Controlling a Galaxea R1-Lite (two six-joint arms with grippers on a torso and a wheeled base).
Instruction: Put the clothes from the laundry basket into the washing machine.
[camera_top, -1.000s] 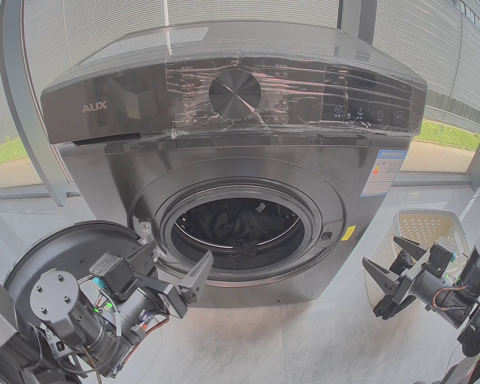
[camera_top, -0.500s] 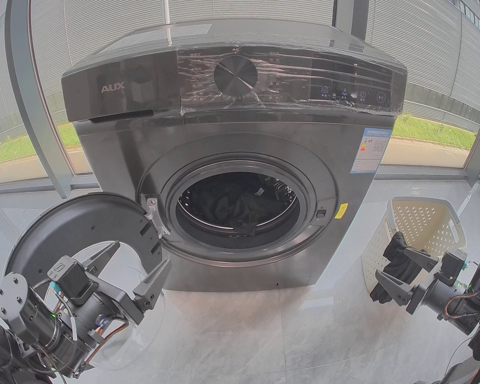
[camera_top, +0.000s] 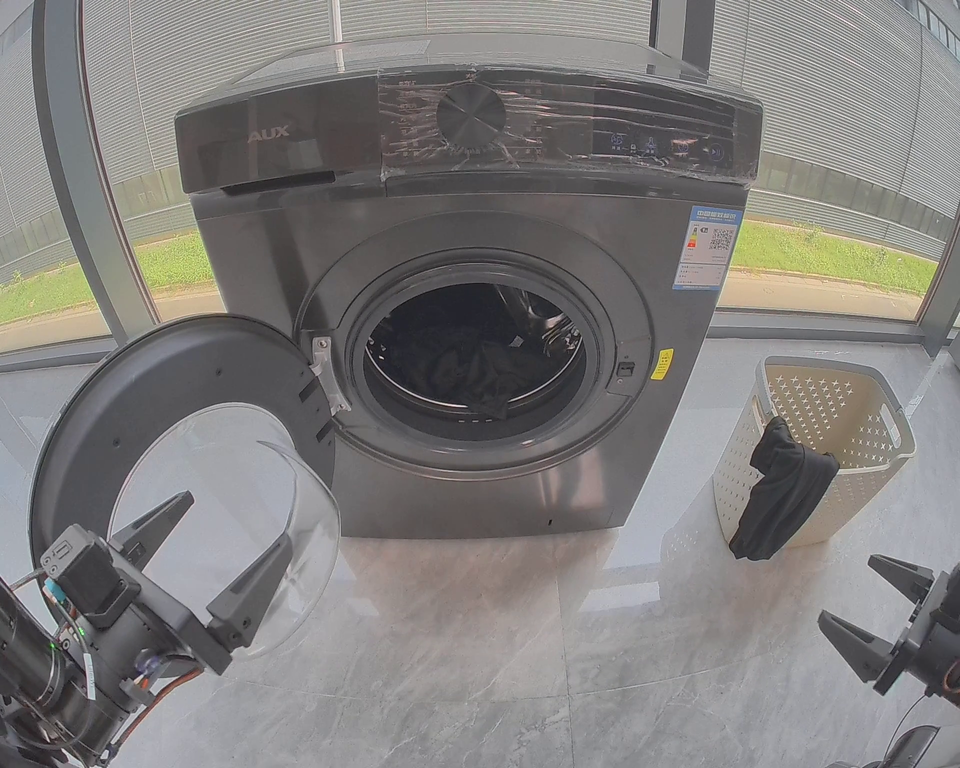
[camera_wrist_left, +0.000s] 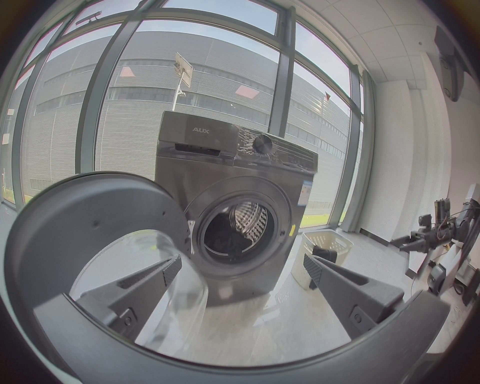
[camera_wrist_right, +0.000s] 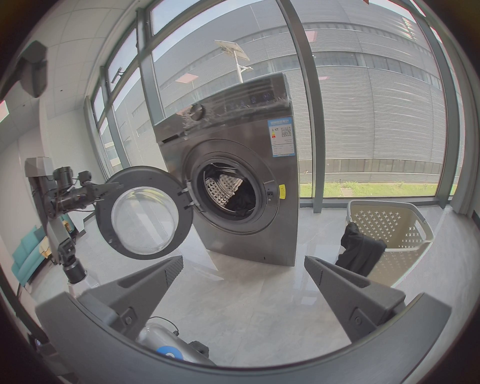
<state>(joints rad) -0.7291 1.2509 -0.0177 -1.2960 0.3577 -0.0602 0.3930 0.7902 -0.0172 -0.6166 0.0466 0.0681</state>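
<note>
A grey front-loading washing machine stands ahead with its round door swung open to the left. Dark clothes lie inside the drum. To the right sits a cream laundry basket with a black garment draped over its near rim. My left gripper is open and empty, low at the left in front of the open door. My right gripper is open and empty, low at the right, nearer than the basket. The right wrist view shows the garment hanging on the basket.
Glossy grey floor tiles stretch in front of the machine. Tall glass windows with metal frames stand behind and beside it. The open door takes up the space at the left of the machine.
The whole head view has pulled back from the machine. Both grippers are now farther from the machine; the right one is clear of the garment on the basket rim.
</note>
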